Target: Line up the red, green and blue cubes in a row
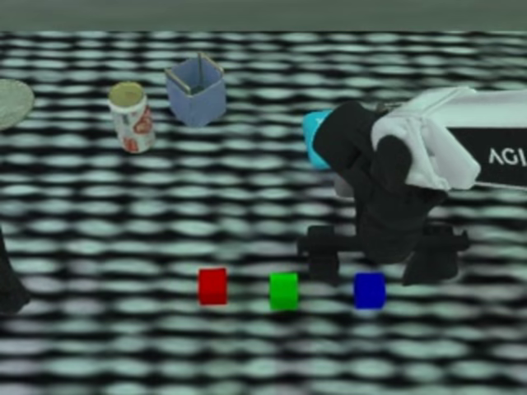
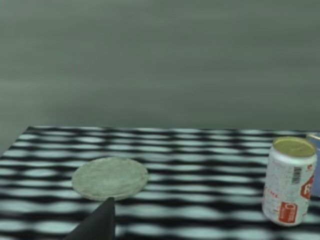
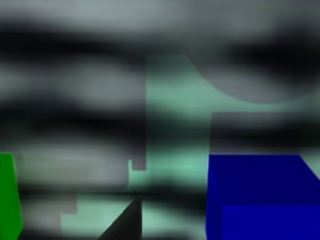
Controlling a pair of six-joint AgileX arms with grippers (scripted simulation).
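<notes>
Three cubes stand in a row near the table's front: the red cube (image 1: 212, 285) at the left, the green cube (image 1: 284, 290) in the middle, the blue cube (image 1: 370, 290) at the right. My right gripper (image 1: 377, 262) hovers just behind the blue cube, open wide and holding nothing. In the right wrist view the blue cube (image 3: 260, 195) fills one side, the green cube (image 3: 9, 195) shows at the opposite edge, and one dark fingertip (image 3: 127, 222) points between them. My left gripper (image 1: 8, 280) is parked at the table's left edge.
A white and red can (image 1: 132, 117) (image 2: 290, 182) and a pale-blue hollow box (image 1: 196, 90) stand at the back left. A grey round plate (image 1: 10, 103) (image 2: 110, 177) lies at the far left. A cyan block (image 1: 314, 138) is half hidden behind my right arm.
</notes>
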